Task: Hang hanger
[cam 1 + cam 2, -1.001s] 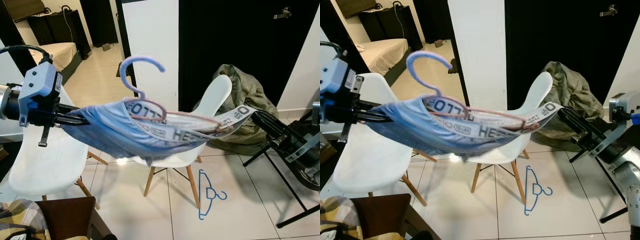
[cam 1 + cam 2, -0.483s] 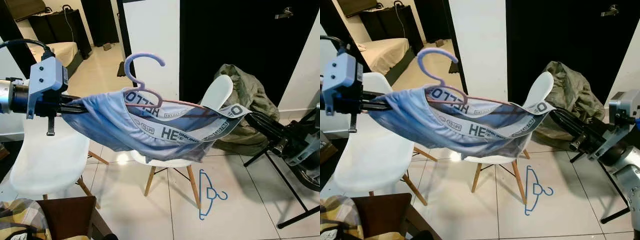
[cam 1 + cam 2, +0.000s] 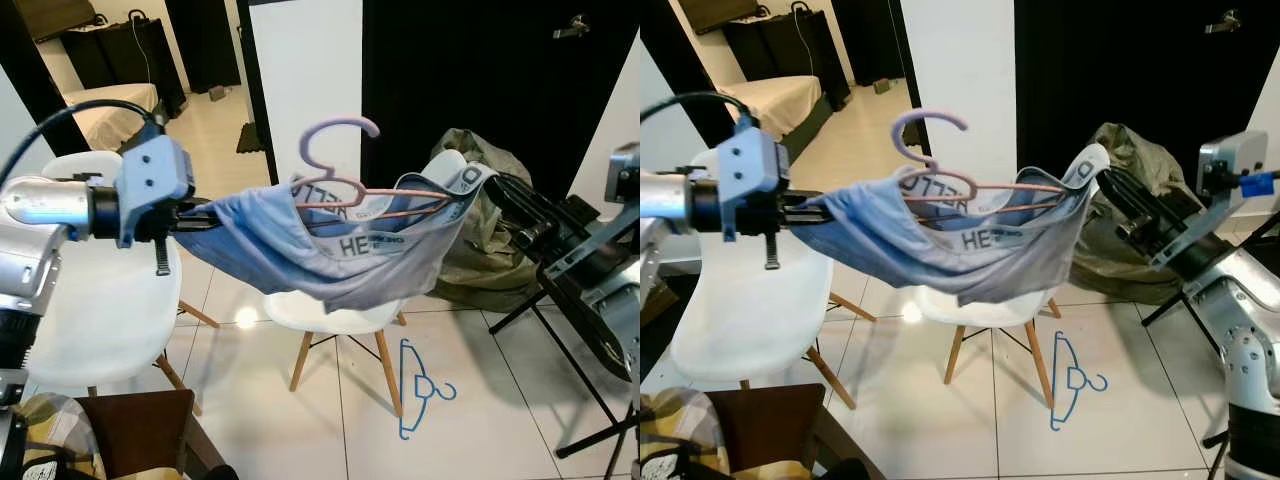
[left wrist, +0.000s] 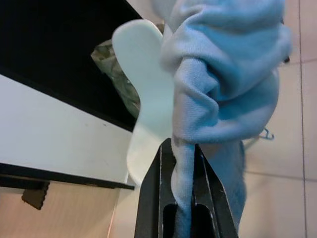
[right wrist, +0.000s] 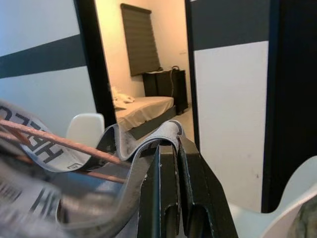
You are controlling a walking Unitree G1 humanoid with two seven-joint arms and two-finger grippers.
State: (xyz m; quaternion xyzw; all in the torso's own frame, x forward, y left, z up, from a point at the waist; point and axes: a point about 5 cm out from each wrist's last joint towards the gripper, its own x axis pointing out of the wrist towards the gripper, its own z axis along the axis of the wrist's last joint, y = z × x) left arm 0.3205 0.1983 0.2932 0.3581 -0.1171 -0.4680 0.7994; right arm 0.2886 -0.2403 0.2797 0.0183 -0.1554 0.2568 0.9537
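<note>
The garment [image 3: 330, 255] stretches in the air between the left gripper [image 3: 195, 215] and the right gripper [image 3: 490, 190], with the hanger [image 3: 345, 180] lodged inside it. Two chairs [image 3: 340, 310] stand below and behind on the floor [image 3: 470, 420], where a second hanger [image 3: 420, 385] lies to the right.

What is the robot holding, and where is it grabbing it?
Both grippers hold blue shorts with a hanger inside: left gripper pinches the bunched blue fabric, right gripper pinches the grey waistband.

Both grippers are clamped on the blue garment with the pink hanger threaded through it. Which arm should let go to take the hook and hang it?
Probably the right gripper: it is shut on the waistband beside the pink hanger. The left gripper holds the blue garment at its far end.
</note>
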